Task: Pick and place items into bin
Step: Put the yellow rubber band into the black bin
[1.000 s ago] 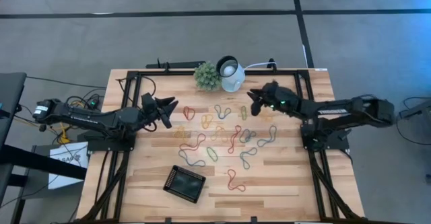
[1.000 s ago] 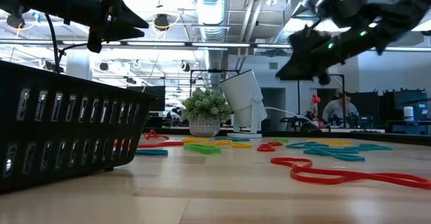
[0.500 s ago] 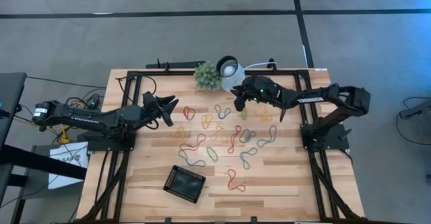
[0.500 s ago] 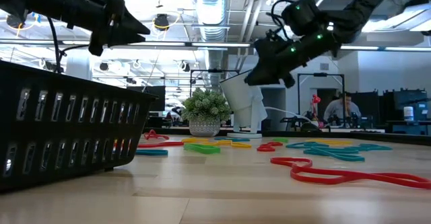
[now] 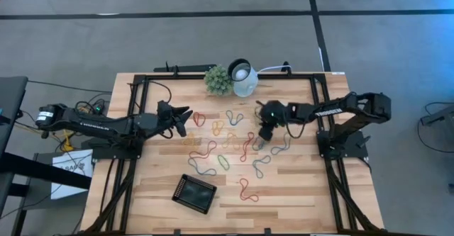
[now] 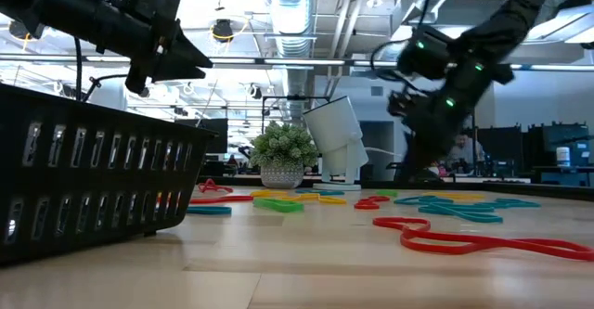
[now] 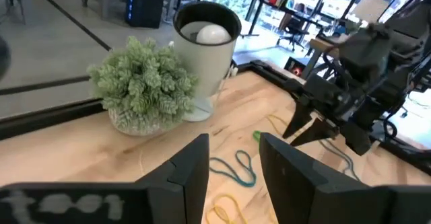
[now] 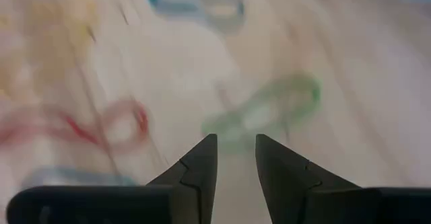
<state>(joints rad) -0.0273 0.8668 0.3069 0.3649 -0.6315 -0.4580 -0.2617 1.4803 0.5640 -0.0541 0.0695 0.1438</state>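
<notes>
- A wooden bench (image 5: 298, 193) fills the middle of the overhead view, with a dark arm reaching in from each side.
- Many thin rubber bands (image 5: 234, 140), red, yellow, green and blue, lie scattered over the centre of the bench.
- A small black tray (image 5: 194, 193) sits in the lower left part of the bench, well apart from most bands; nothing can be seen inside it.
- The right hand (image 5: 261, 133) is right of centre, pointing down over the bands. Its two fingers stand slightly apart with nothing between them; a green band (image 8: 269, 109) lies on the wood just beyond the tips.
- The left hand (image 5: 186, 115) hangs at the left edge of the scatter, above the bench, near a red band (image 5: 199, 118). Its fingers are also parted and empty.
- At the top centre of the bench stand a small green plant (image 5: 218, 80) and, touching or just beside it, a white round lamp (image 5: 243, 76).
</notes>
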